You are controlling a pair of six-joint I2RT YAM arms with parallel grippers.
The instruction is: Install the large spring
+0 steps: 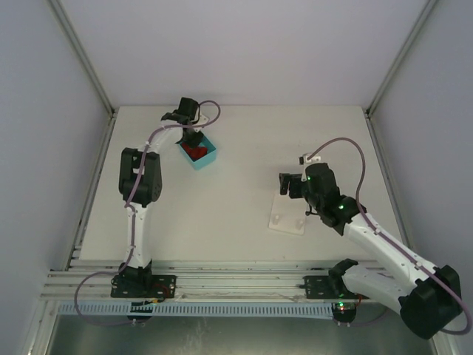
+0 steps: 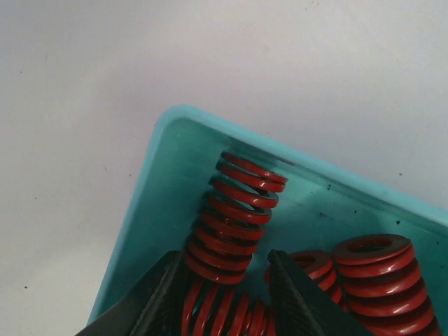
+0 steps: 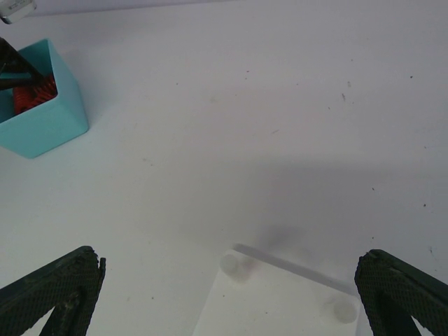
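Two arms: bolted at the near edge of a pale worktop, one to each side.
Step in hand: judged to be the pick-up, taking one spring out of the bin; nothing is installed yet.
Right gripper: high over the middle right of the worktop, jaws spread as wide as they go, holding and touching nothing.
Base plate: white, flat on the worktop directly under the right gripper, with two small round pegs standing on it, both bare.
Teal bin: at the far left of the worktop, well apart from the base plate.
Left gripper: reaching down into the teal bin, jaws partly apart and astride one spring's lower coils, very close on both sides; whether they already pinch it cannot be told.
Large spring: red, leaning against the bin's inner wall, its lower end between the left jaws.
Other springs: more red ones in the bin, just beside it.
Next move: likely a firm grip, then a straight lift clear of the neighbours, before carrying the spring over to a peg.
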